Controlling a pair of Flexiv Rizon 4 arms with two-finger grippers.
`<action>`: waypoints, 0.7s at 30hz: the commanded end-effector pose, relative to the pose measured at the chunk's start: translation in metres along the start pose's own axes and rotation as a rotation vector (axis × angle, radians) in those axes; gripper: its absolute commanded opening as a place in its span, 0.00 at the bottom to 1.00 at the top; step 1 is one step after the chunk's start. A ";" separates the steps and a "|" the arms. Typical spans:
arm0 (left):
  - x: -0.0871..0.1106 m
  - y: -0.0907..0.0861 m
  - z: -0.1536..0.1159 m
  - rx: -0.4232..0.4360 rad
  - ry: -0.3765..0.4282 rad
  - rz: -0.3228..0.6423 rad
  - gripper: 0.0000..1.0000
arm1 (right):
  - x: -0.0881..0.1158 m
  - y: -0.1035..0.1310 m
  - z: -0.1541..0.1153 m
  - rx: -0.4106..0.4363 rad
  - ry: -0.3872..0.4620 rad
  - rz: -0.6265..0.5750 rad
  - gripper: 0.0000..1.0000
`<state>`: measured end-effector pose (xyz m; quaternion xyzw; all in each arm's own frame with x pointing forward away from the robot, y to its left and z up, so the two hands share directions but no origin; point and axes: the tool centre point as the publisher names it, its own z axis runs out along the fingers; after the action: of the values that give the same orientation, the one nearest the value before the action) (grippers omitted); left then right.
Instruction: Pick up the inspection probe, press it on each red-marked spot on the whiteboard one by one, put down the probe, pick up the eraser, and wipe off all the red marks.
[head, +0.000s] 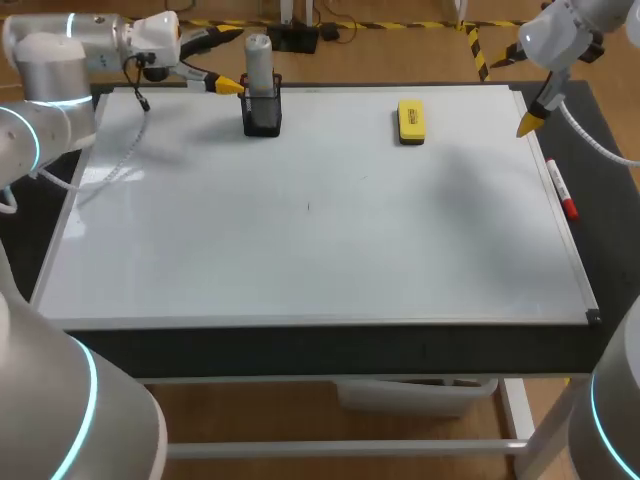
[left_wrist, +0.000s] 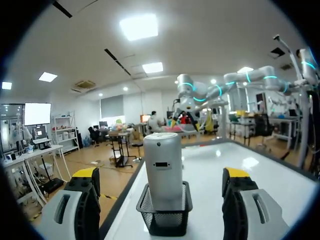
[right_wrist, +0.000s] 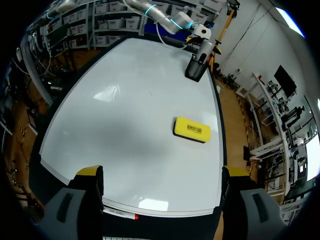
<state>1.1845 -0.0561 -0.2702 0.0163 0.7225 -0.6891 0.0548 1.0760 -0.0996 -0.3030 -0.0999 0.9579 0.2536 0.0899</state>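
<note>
Across the counter lies the whiteboard (head: 310, 210), a broad, glossy white sheet in a thin metal frame, and no red spots show on it (a faint small speck near the middle is too slight to name). That fits two stages: marks not yet drawn, or marks already wiped away, so I judge no further. Next in size, the left arm's jaws (left_wrist: 162, 187) stand wide apart, hovering just short of the black wire-mesh holder (head: 262, 115), with the inspection probe (left_wrist: 163, 170), a smooth grey cylinder, standing upright in it between and ahead of the fingers. At the far right edge the right arm's jaws (right_wrist: 162, 182) also gape, holding nothing. Flat on the board's far right part lies the yellow block eraser (head: 411, 121), and a slim red-capped marker (head: 560, 188) rests along the right frame
</note>
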 end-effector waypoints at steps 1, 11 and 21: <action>0.039 -0.016 -0.007 -0.179 -0.297 0.002 1.00 | 0.000 0.000 -0.001 0.004 0.004 -0.001 1.00; 0.066 -0.013 -0.023 -0.354 -0.391 0.040 1.00 | 0.000 0.000 -0.001 0.004 0.004 -0.001 1.00; 0.091 -0.020 -0.041 -0.487 -0.554 0.091 1.00 | 0.000 0.000 -0.001 0.004 0.004 -0.001 1.00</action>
<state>1.1163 -0.0254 -0.2646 0.0607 0.7929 -0.6063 0.0009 1.0760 -0.0996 -0.3030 -0.0999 0.9579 0.2535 0.0899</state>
